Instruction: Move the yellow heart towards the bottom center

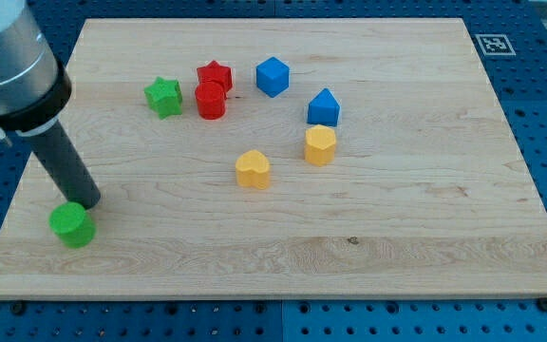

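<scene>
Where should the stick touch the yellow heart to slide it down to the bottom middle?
No grabbing here, only pushing. My tip is far off at the view's left, by the green block. I'd bring it round to the top side of the yellow heart and press there, centred, so it probably slides toward the view's bottom. The yellow block stays apart.

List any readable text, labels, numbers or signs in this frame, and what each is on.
No readable words or numbers anywhere.
One sign: a black-and-white square fiducial marker, on the blue pegboard at the view's top right, beside the board; it carries no letters.
The blocks carry no print.
</scene>
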